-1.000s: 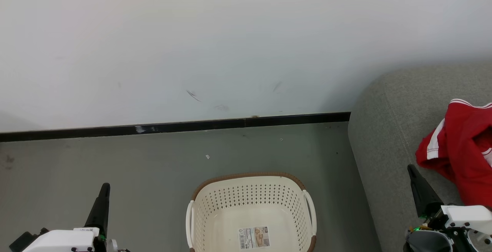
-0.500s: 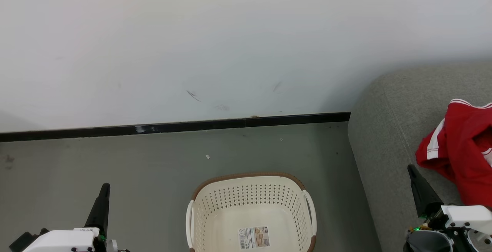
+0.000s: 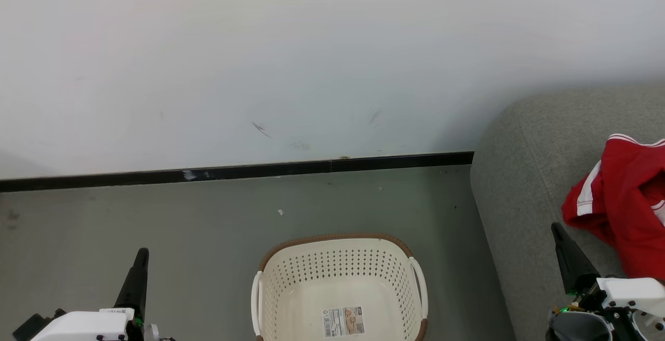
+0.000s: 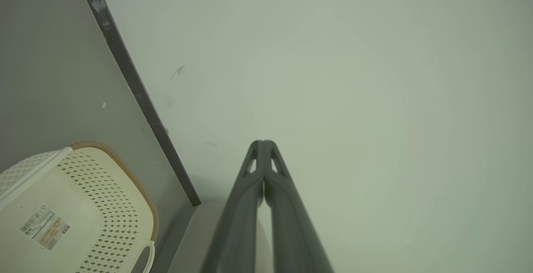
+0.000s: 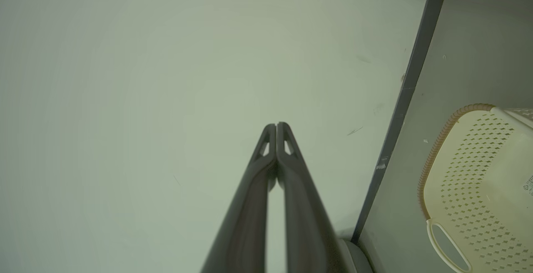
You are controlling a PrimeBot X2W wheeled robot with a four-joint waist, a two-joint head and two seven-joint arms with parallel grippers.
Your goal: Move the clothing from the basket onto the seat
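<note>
Red clothing [image 3: 621, 200] lies in a crumpled heap on the grey seat [image 3: 519, 185], at the right edge of the head view. The right gripper [image 3: 555, 227] points up just beside the heap's lower left fold, on the side toward the basket. Whether it touches the cloth cannot be told. Its two long dark fingers are pressed together with nothing between them. The left gripper [image 3: 143, 252] stands well apart from the clothing, at the lower left, over the floor [image 3: 208, 216]. It is clenched too, its tips meeting and holding nothing.

The clothing is soft and bright, with white stripe trim along its edges. The seat is a large cushion of coarse woven fabric, with a rounded corner and a stitched seam. The basket [image 3: 337, 265] sits on the floor between the two grippers, to the left of the seat. It is cream plastic with rows of small holes in its sides, a brown woven-look rim and white loop handles. A barcode label [image 3: 343, 321] is stuck to its smooth inner bottom. The floor is a dull, flat grey-green. A black baseboard [image 3: 260, 170] runs along the foot of a pale, lightly scuffed wall [image 3: 260, 44].
</note>
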